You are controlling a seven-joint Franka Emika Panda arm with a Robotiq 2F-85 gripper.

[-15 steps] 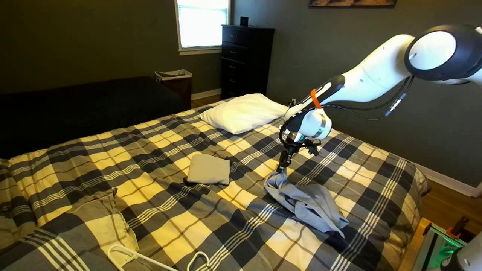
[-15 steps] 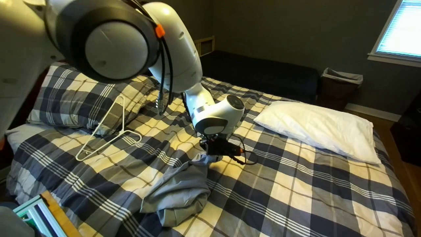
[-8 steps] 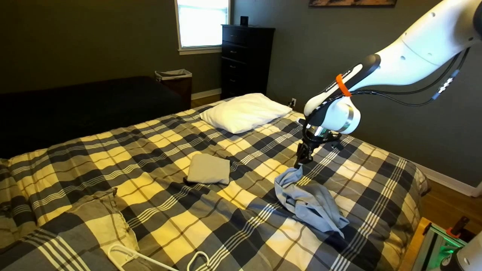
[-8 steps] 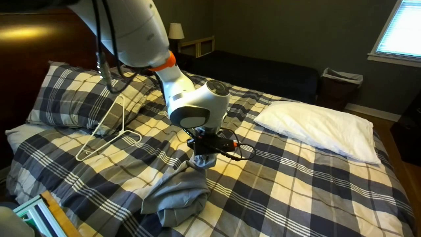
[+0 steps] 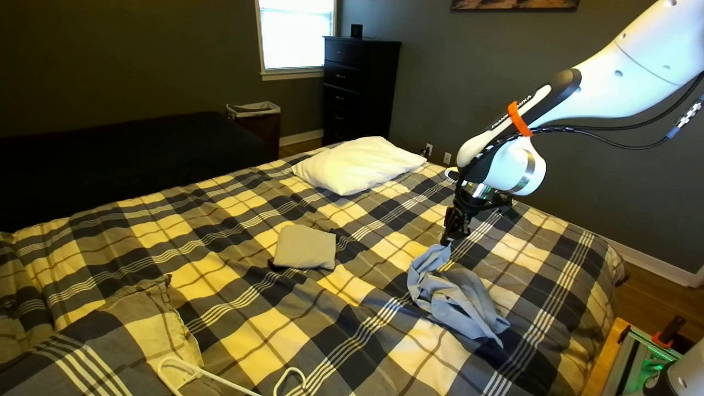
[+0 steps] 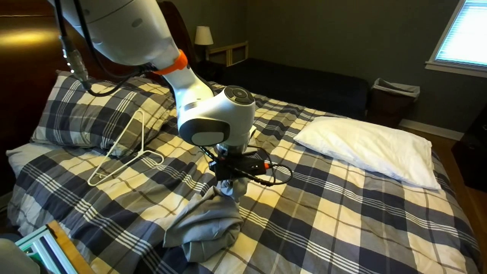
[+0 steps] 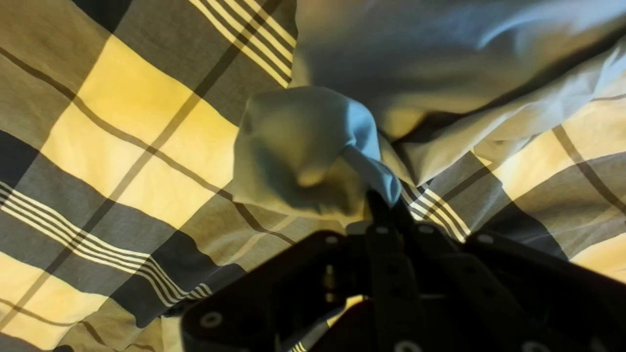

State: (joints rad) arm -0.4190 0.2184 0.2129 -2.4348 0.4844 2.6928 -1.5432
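A crumpled grey-blue cloth (image 5: pixel 459 300) lies on the plaid bed cover (image 5: pixel 220 286); it also shows in an exterior view (image 6: pixel 207 226) and in the wrist view (image 7: pixel 303 115). My gripper (image 5: pixel 446 241) points down at the cloth's end. In the wrist view, the gripper's fingertips (image 7: pixel 389 203) are closed together with a pinch of cloth between them. The pinched end is raised a little above the bed, while the rest of the cloth lies in folds. In an exterior view the fingertips are hidden behind the wrist hardware (image 6: pixel 239 167) and cloth.
A folded grey item (image 5: pixel 305 247) lies mid-bed. A white pillow (image 5: pixel 357 165) lies at the far end, also in an exterior view (image 6: pixel 365 148). A white hanger (image 6: pixel 141 153) rests against a plaid pillow (image 6: pixel 95 118). A metal frame with a wooden edge (image 6: pixel 62 243) stands by the bed.
My gripper has moved, rightward in one exterior view and slightly leftward in the other, drawing the pinched end of the cloth along. The cloth's bulk has stayed in place.
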